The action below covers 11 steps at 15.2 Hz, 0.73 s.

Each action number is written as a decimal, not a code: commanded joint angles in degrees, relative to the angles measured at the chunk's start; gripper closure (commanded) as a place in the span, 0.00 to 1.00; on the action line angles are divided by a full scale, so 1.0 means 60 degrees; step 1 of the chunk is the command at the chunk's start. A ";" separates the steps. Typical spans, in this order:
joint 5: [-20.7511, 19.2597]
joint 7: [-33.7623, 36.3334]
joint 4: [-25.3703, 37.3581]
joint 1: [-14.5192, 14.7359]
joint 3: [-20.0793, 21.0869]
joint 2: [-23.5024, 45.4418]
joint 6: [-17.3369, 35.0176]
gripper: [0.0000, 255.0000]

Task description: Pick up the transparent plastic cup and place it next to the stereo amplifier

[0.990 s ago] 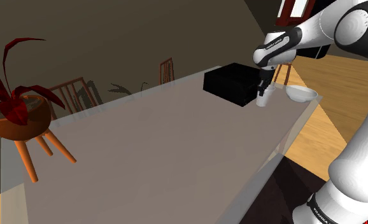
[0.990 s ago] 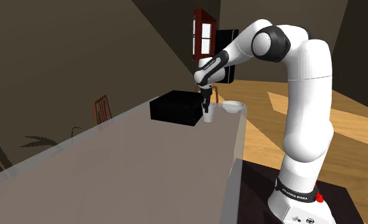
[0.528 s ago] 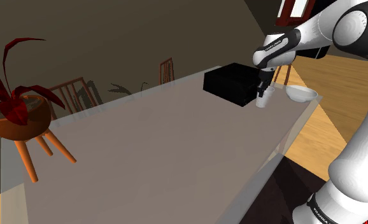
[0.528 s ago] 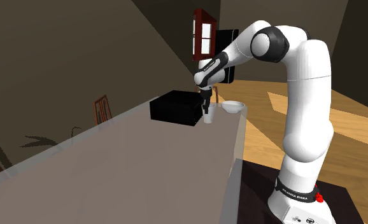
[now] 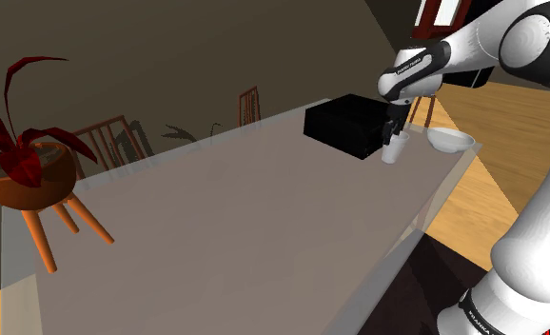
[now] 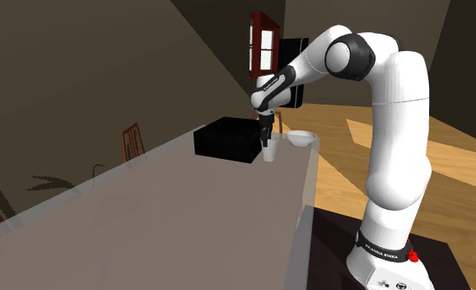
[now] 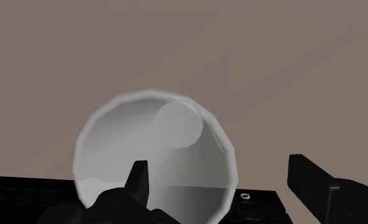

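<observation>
Hardly anything has shifted; the gripper (image 5: 394, 136) stands open astride the cup (image 5: 392, 153) wall, holding nothing, beside the amplifier (image 5: 344, 126) near the table (image 5: 216, 219) corner; it looks light, slippery (pinch its wall gently).

The cup (image 5: 393, 151) stands on the table (image 5: 245, 219), between amplifier (image 5: 344, 127) and bowl (image 5: 451, 141).

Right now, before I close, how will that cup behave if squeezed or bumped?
The cup looks thin-walled and see-through, so probably light and squashy under a hard pinch. Standing upright beside the amplifier, it could tip if the open gripper bumps its rim.
</observation>
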 commanded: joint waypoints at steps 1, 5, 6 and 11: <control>-0.0062 0.0041 0.0160 0.0052 0.0000 -0.0253 -0.0412 0.00; -0.0122 0.0082 0.0415 0.0108 0.0010 -0.0512 -0.0925 0.00; -0.0122 0.0082 0.0416 0.0108 0.0010 -0.0511 -0.0925 0.00; -0.0122 0.0082 0.0416 0.0108 0.0010 -0.0511 -0.0925 0.00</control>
